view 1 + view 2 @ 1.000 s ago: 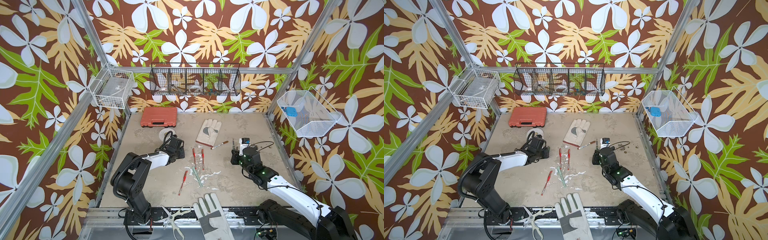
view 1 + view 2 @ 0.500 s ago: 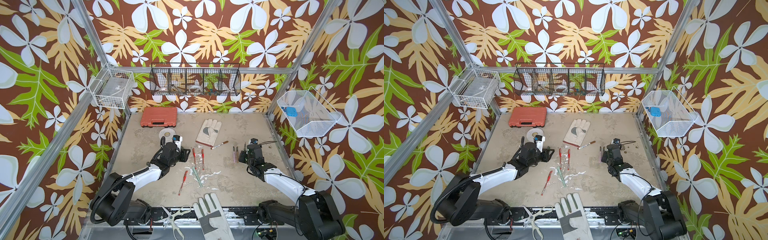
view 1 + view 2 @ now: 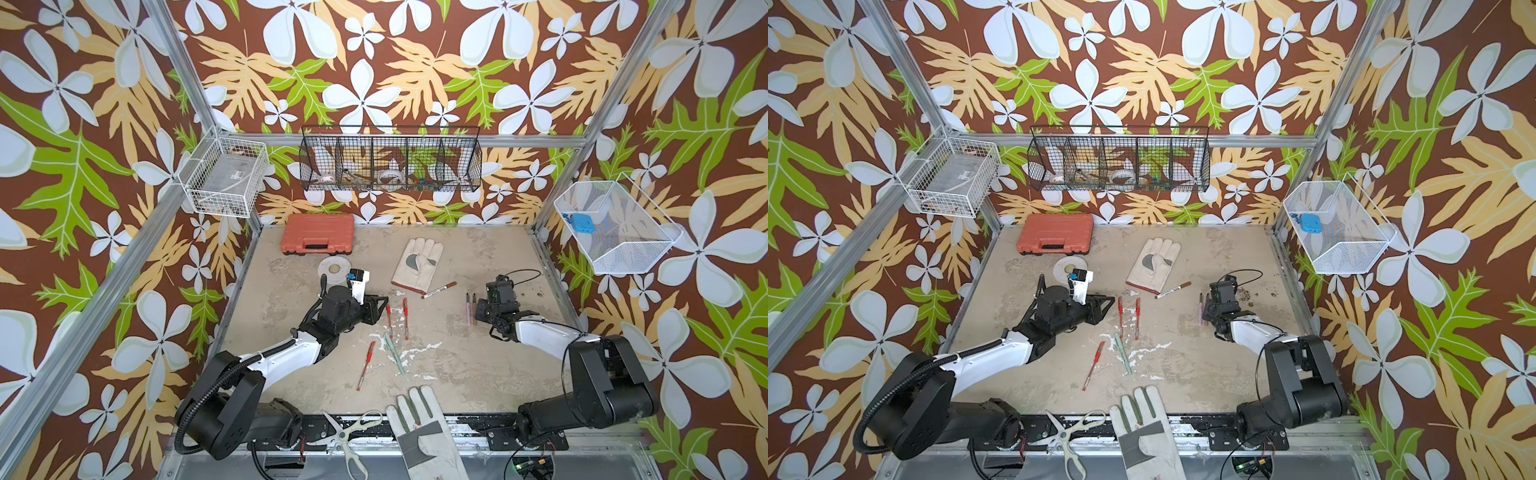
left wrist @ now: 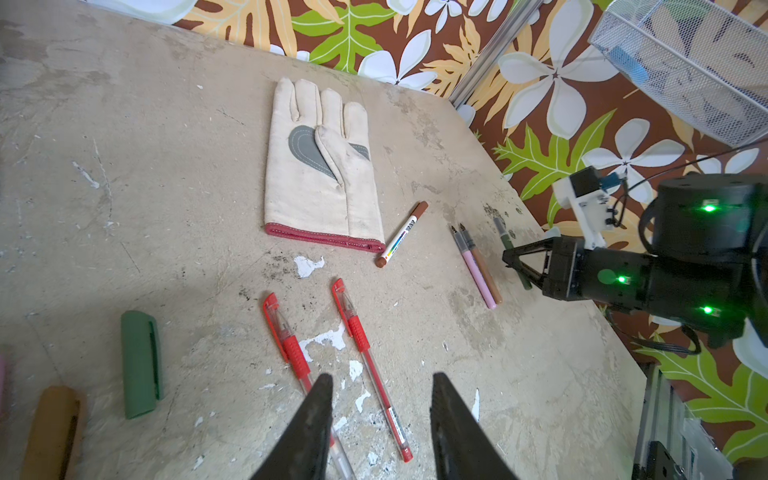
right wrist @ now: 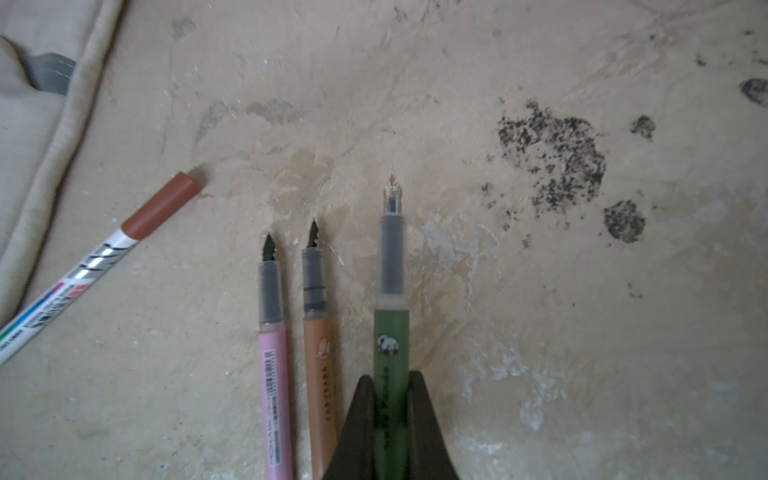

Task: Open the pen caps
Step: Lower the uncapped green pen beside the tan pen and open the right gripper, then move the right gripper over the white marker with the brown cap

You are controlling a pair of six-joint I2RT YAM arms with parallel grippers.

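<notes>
Green uncapped pen (image 5: 390, 332) clenched by right end effector (image 5: 390, 376): set flat at 3 o'clock of gold pen (image 5: 319, 353); left end effector (image 4: 382, 376) parted, empty.

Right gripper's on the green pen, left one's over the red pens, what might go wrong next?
The right gripper clamps the dark green pen, nib bare, close beside the gold pen: moving it may nudge that one or scrape the nib. The open left gripper hangs over two close red pens: it might pinch both.
</notes>
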